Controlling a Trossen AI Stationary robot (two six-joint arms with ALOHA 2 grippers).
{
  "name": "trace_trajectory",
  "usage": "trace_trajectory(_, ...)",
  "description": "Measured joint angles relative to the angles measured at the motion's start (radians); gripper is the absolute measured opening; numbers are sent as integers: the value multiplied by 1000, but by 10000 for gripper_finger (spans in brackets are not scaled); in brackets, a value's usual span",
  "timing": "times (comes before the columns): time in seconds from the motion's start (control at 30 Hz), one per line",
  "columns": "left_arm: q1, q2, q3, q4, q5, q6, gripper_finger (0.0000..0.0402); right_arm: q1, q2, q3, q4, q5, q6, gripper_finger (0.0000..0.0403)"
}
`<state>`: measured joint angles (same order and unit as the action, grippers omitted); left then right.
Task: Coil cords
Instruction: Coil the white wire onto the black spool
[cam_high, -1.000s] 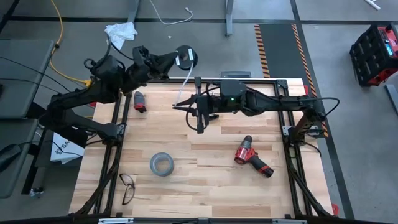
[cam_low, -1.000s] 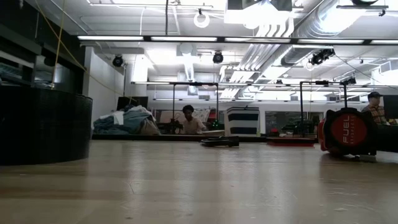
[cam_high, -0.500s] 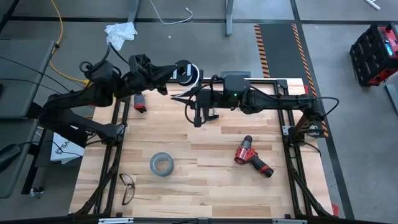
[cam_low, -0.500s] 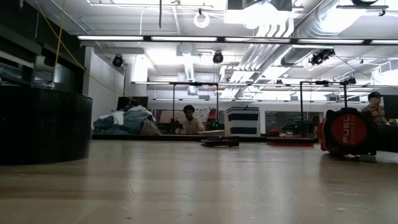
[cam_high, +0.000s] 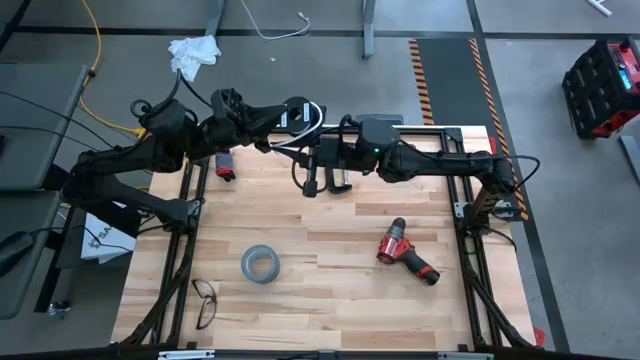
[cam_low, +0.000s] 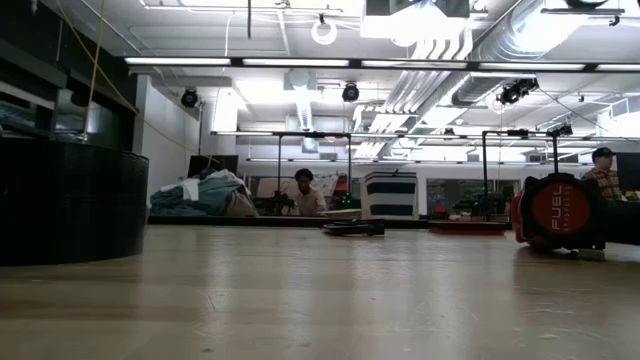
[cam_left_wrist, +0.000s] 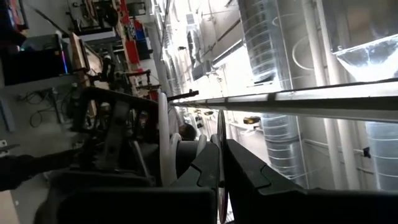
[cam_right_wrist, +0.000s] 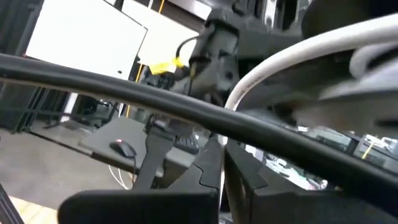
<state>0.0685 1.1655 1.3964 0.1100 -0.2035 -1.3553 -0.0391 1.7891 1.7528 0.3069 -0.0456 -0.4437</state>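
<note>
Two arms meet above the far edge of the desk (cam_high: 330, 250), and between them hangs the cord (cam_high: 312, 108), a thin white cable joined to a small black disc (cam_high: 293, 115). The left gripper (cam_high: 283, 120) has its jaws pressed together on the disc, held roughly flat in the air. The right gripper (cam_high: 300, 160) is just beside it with its jaws nearly closed, seemingly pinching the cable; the right wrist view shows the white cable (cam_right_wrist: 292, 59) arching across close in front.

To wind it well, I judge the disc should be kept steady while the right arm leads the cable round it in even, close loops without slack or sharp kinks.

The cable runs from the disc in a curve toward the right arm.
</note>
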Motion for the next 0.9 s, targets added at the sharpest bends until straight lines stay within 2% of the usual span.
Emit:
trace_trajectory(0.3, -1, 18, 0, 39, 4, -21, 3, -18, 0, 0, 47, 18, 5, 0)
trace_trajectory(0.9, -87, 45, 0, 143, 45, -79, 3, -40, 25, 2, 109, 3, 85, 0)
